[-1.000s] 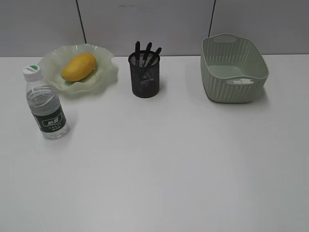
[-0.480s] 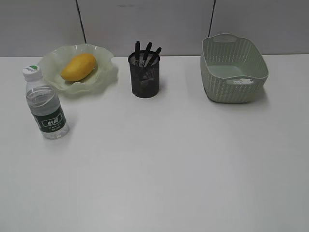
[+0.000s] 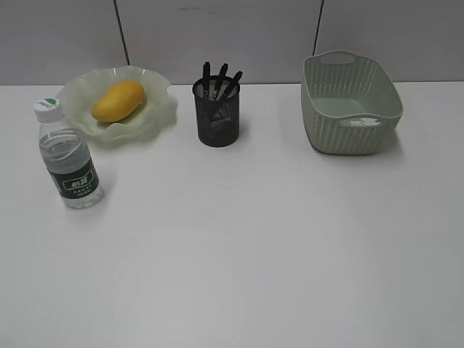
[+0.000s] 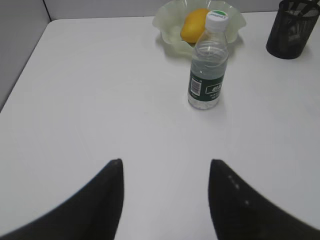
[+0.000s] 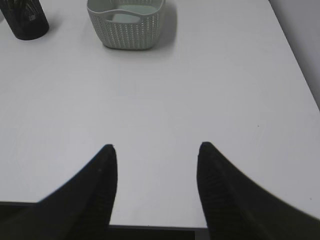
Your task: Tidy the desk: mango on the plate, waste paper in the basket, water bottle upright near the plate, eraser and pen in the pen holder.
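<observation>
The yellow-orange mango (image 3: 118, 100) lies on the ruffled green plate (image 3: 156, 116) at the back left of the desk (image 3: 254, 239). The water bottle (image 3: 67, 156) stands upright just in front of the plate, also in the left wrist view (image 4: 207, 62). Black pens (image 3: 220, 81) stick out of the black mesh pen holder (image 3: 217, 119). The basket (image 3: 350, 104) sits at the back right. The eraser and waste paper are not visible. My left gripper (image 4: 165, 162) is open over bare desk, well short of the bottle. My right gripper (image 5: 156, 146) is open near the desk's front edge.
A grey partition wall (image 3: 232, 36) runs behind the desk. The desk's right edge (image 5: 295, 55) shows in the right wrist view and its left edge (image 4: 25, 65) in the left wrist view. Neither arm appears in the exterior view.
</observation>
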`<move>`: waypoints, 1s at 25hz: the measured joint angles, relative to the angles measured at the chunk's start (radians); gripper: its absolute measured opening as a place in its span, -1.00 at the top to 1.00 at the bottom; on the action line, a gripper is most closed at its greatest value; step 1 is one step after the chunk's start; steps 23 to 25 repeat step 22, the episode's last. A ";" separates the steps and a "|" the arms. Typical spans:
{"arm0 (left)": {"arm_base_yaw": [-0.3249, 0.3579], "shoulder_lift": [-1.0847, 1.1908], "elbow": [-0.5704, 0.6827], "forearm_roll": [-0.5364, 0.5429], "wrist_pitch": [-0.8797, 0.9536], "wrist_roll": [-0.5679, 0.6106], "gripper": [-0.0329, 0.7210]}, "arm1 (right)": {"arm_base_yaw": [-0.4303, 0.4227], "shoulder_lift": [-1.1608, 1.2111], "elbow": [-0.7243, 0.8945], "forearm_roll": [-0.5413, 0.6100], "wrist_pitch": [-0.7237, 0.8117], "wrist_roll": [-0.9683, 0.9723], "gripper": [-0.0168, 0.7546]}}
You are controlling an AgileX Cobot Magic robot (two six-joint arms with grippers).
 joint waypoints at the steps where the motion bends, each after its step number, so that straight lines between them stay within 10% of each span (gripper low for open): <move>1: 0.000 0.000 0.000 -0.008 0.000 0.000 -0.19 | 0.000 0.000 0.000 0.000 0.000 0.000 -0.12; 25: -0.012 0.000 0.000 -0.023 -0.002 0.000 0.00 | 0.000 0.000 0.000 0.000 0.000 0.000 -0.12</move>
